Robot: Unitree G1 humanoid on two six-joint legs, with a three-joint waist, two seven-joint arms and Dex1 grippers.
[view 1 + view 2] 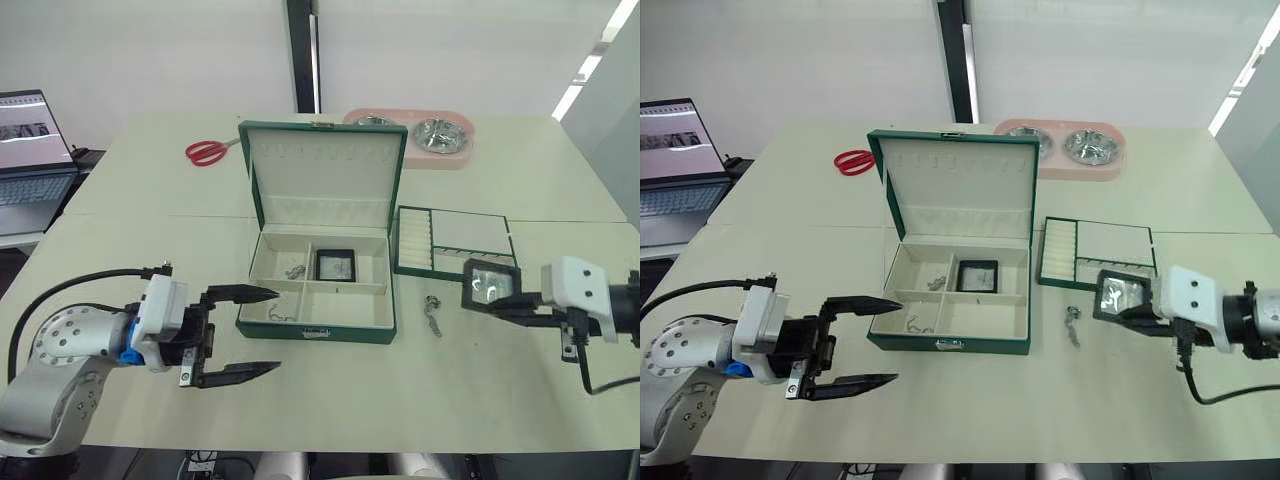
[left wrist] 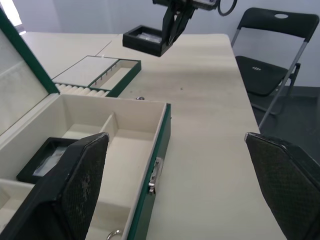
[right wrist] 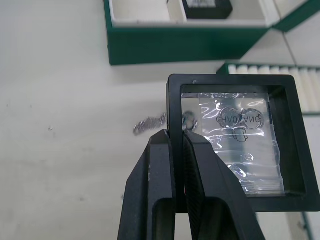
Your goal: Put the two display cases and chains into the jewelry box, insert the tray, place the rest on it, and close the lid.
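You see the big dark green jewelry box (image 1: pixel 316 290) on the pale table (image 1: pixel 330 390), its cream-lined lid (image 1: pixel 325 172) standing up. The flat green-rimmed tray (image 1: pixel 455 243) lies just to its right. One small black square display case (image 1: pixel 335 265) sits in a back compartment; your right gripper (image 1: pixel 505 300) pinches the other display case (image 1: pixel 491 284) above the table. A thin silver chain (image 1: pixel 433 314) lies in front of the tray, right of the box (two more are inside). Your left gripper (image 1: pixel 243 332) gapes wide, empty, near the box's front-left corner.
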